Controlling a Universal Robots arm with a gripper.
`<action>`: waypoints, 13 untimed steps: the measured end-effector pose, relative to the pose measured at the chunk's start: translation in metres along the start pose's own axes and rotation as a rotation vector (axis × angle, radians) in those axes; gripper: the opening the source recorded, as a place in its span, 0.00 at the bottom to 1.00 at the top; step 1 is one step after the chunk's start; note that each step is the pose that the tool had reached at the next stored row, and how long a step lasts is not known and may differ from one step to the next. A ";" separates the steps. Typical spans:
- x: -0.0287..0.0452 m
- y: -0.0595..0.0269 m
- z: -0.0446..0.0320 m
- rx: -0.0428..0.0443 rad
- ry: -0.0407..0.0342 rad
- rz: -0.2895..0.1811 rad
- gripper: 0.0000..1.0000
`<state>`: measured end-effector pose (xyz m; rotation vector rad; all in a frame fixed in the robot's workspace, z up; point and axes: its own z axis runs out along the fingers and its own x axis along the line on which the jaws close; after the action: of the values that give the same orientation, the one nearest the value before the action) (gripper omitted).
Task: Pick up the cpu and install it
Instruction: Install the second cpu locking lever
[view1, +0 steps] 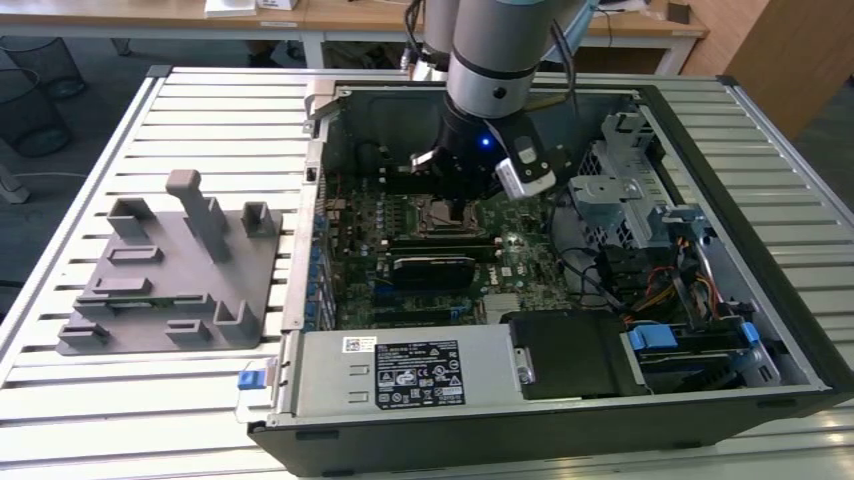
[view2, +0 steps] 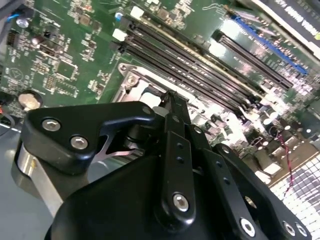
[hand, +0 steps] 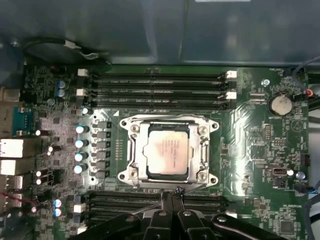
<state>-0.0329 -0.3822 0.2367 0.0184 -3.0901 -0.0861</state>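
The cpu (hand: 167, 153) lies flat inside the metal-framed socket (hand: 131, 150) on the motherboard (hand: 250, 150), already seated there rather than carried. In the first wrist view it sits just ahead of the gripper (hand: 172, 196), square-on with no long axis to favour. The gripper's fingers are pinched together, gripping nothing, hovering beside the socket's near edge

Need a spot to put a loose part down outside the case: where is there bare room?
Bare slatted table between the grey fixture and the far edge, and the near strip below the fixture. Inside the computer case it is crowded: the tool sits by the cpu and memory slots.
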 end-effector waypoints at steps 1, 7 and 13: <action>0.0019 -0.0006 0.0002 -0.0006 0.0000 -0.001 0.11; 0.0173 -0.0018 0.0015 -0.0008 0.0002 -0.004 0.11; 0.0213 -0.0026 0.0089 -0.0074 0.0004 -0.007 0.11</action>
<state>-0.0546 -0.3846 0.2287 0.0297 -3.0895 -0.0977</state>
